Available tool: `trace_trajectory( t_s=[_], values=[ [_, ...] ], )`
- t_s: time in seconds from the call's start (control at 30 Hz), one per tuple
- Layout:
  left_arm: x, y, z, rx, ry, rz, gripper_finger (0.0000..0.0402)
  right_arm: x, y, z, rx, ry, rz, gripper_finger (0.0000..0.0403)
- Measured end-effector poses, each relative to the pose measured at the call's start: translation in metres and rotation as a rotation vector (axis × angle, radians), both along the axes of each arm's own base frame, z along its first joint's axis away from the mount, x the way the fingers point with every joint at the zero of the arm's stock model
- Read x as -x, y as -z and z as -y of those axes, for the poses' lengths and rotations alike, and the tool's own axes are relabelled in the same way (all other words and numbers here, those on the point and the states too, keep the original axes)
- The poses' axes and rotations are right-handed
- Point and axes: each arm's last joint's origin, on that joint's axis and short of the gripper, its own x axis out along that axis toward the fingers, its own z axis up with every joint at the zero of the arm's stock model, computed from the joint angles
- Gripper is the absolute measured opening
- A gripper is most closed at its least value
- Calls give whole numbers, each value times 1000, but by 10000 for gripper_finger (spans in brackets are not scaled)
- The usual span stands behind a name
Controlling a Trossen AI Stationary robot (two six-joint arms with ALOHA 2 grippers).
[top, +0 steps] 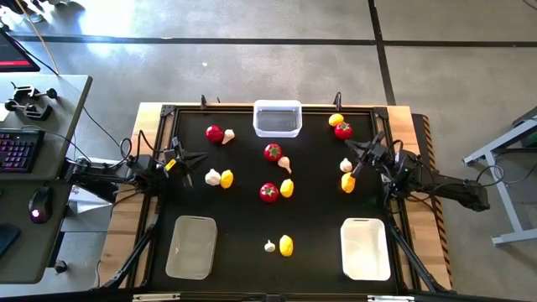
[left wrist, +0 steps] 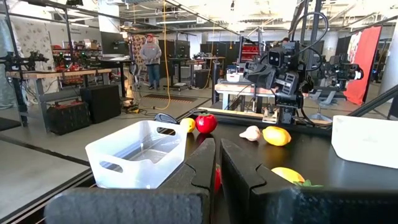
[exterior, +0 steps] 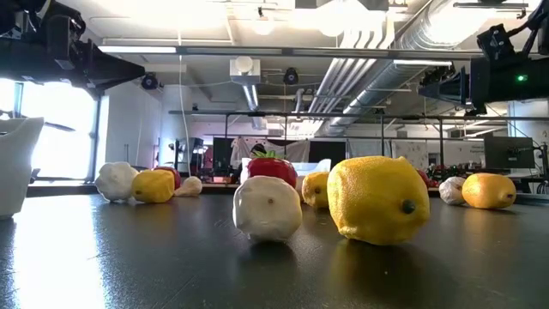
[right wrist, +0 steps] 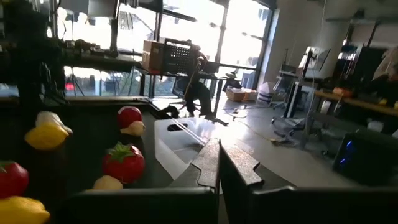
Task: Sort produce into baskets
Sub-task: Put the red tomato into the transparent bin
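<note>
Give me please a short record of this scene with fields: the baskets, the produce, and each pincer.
baskets: clear basket at the far edge; translucent basket near left; white basket near right; all three look empty
produce: tomatoes, lemons and garlic bulbs, all lying loose on the black table
left pincer: shut, holds nothing, at the left side
right pincer: shut, holds nothing, at the right side
sorting: not begun

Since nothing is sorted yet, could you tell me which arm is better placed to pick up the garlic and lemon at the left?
Probably the left gripper: it sits right beside that garlic and lemon.
</note>
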Motion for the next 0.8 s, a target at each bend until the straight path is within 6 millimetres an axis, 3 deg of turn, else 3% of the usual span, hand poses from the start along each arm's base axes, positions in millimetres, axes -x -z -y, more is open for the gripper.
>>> trace_trajectory(
  t_s=[0.13, 0.4, 0.63, 0.8],
  values=[
    [0, 0, 0, 0, 0, 0, 10, 0, -1, 0, -131, -17, 104, 0],
    [0, 0, 0, 0, 0, 0, 10, 1, -7, 0, -213, -34, 226, 0],
    [0, 0, 0, -1, 0, 0, 10, -3, -7, -2, -231, -102, 182, 2],
    [0, 0, 0, 0, 0, 0, 10, -13, -12, -4, -250, -121, 87, 34]
  ],
)
